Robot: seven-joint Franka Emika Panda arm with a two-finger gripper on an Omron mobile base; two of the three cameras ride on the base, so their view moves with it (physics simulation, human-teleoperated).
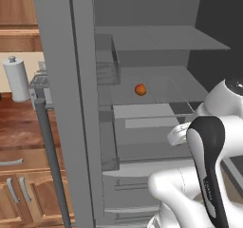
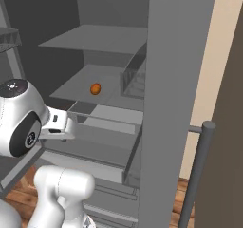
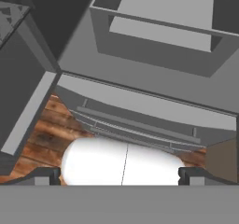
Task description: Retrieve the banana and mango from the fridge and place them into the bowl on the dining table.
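On the far left stands a white paper towel roll [image 1: 16,79] on the wood counter [image 1: 19,122], next to my work spot. It is out of my way.

Next comes the open fridge door [image 1: 61,99], a tall grey slab with a long bar handle [image 1: 47,156]. It stands close to my arm. If I swing wide, I could bump it and push it.

Then the inside of the fridge [image 1: 156,46]. The mango [image 1: 140,90] sits by itself on the middle shelf [image 1: 180,84], near the front edge, round and orange. Nothing is touching it. Because it is round, I think it could roll away if I poke it on one side and do not come in straight. It could roll deeper in or drop off the shelf edge.

I cannot see the banana from here, so I cannot say where it lies. I cannot see the bowl either.

Below the mango is a clear drawer [image 2: 107,115] sticking out a bit. If I come in too low, I could hit its front wall.

My claw [image 3: 119,174] is low, pointing down at the wide bottom drawers [image 3: 140,125] and the wood floor [image 3: 46,134]. Its two tips [image 3: 46,174] are as far apart as they go, and there is nothing between them. The mango is well above and ahead of it, so I have to lift a lot first. If I lift too fast, my big wrist could knock the shelf.

On the right is the other door [image 2: 175,103] with its bar handle [image 2: 197,175]. That one is close too.
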